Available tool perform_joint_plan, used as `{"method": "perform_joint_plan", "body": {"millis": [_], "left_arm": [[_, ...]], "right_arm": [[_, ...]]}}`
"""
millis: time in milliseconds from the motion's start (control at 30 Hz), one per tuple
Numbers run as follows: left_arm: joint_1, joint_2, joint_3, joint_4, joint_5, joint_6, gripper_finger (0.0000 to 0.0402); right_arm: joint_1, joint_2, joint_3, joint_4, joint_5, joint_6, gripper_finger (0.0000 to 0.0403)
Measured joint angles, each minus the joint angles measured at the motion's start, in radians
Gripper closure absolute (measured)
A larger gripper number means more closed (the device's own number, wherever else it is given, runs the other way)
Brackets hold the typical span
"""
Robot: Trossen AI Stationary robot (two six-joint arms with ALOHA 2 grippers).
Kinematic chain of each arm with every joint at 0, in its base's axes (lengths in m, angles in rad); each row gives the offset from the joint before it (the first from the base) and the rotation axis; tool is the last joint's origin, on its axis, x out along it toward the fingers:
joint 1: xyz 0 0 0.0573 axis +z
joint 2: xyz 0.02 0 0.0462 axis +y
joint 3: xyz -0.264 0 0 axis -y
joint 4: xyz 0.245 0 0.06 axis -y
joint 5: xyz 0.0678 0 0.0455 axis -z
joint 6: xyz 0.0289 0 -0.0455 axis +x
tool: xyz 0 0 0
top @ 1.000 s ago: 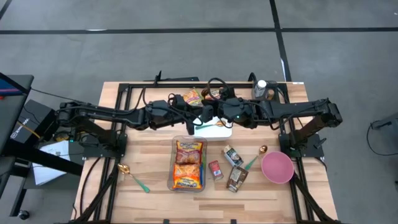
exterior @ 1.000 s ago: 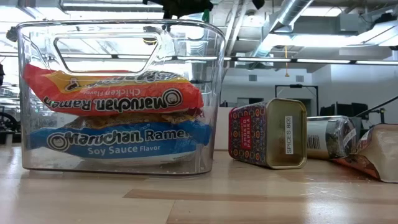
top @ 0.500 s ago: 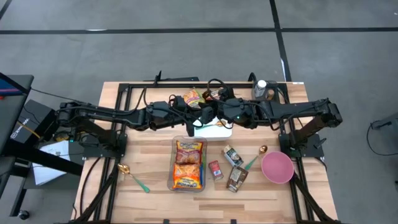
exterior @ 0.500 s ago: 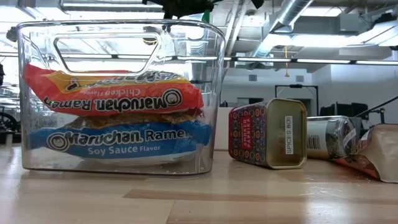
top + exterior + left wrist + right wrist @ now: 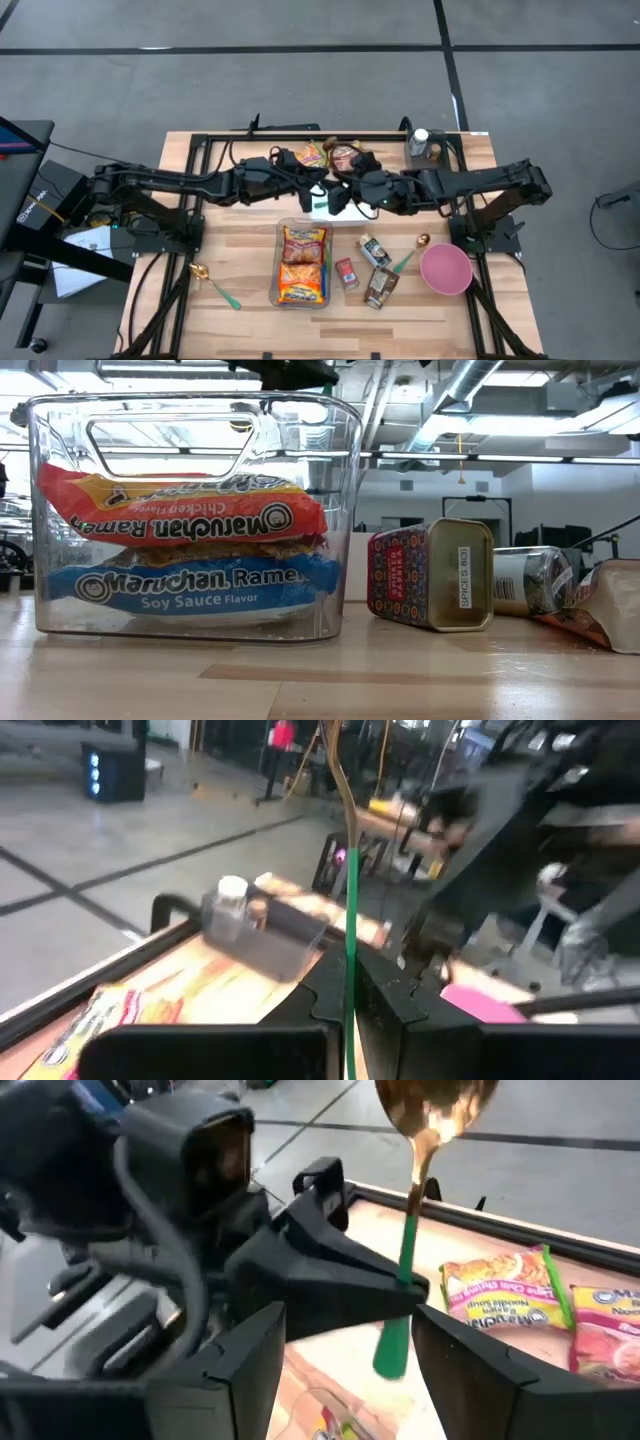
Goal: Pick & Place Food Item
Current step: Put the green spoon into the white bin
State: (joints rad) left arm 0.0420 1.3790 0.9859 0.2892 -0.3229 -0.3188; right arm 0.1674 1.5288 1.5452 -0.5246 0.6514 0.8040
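Note:
A spoon with a green handle and gold bowl (image 5: 412,1230) stands upright in the air above the middle of the table. My left gripper (image 5: 405,1295) is shut on it; it also shows in the left wrist view (image 5: 350,990) and the high view (image 5: 320,192). My right gripper (image 5: 345,1340) is open and empty, facing the spoon from the table's right side, its fingers on either side of the handle's lower end without touching. A clear bin (image 5: 302,262) nearer the front holds ramen packs (image 5: 180,520). My left gripper pinches the spoon's green handle (image 5: 404,1280) between its two fingers, a little above the handle's free end (image 5: 388,1355). The fingers (image 5: 340,1285) come level, across the handle. The spoon is lifted clear and upright, its gold bowl (image 5: 435,1100) on top.
Two ramen packs (image 5: 310,155) (image 5: 347,157) and a bottle (image 5: 419,142) lie at the far edge. A spice tin (image 5: 347,273), a jar (image 5: 374,250), a bag (image 5: 380,288), a pink bowl (image 5: 445,268) and two more spoons (image 5: 213,285) (image 5: 412,252) lie near the front.
My right arm has shifted a little toward the table's near side, uncovering more of the second ramen pack at the far edge. The green handle tip that showed at the top of the low view has gone out of that view.

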Motion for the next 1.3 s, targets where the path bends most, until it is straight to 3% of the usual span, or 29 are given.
{"method": "perform_joint_plan", "body": {"millis": [233,667,900,1033,1300], "left_arm": [[0.019,-0.028,0.000,-0.135,0.083,0.040,0.0399],[0.021,-0.030,0.000,-0.322,0.377,0.207,0.0398],[0.072,-0.010,0.005,-0.372,0.499,0.161,0.0399],[0.109,0.053,0.090,-0.451,0.567,0.160,0.0400],[0.150,0.290,0.400,-0.741,0.637,0.238,0.0400]], "right_arm": [[0.041,-0.068,0.000,-0.085,0.007,0.027,0.0192],[0.089,-0.181,0.000,-0.177,0.030,0.027,0.0195],[0.095,-0.189,0.000,-0.180,0.029,0.035,0.0195],[0.107,-0.189,0.000,-0.179,0.030,0.050,0.0196],[0.140,-0.196,0.000,-0.154,0.048,0.054,0.0197]]}}
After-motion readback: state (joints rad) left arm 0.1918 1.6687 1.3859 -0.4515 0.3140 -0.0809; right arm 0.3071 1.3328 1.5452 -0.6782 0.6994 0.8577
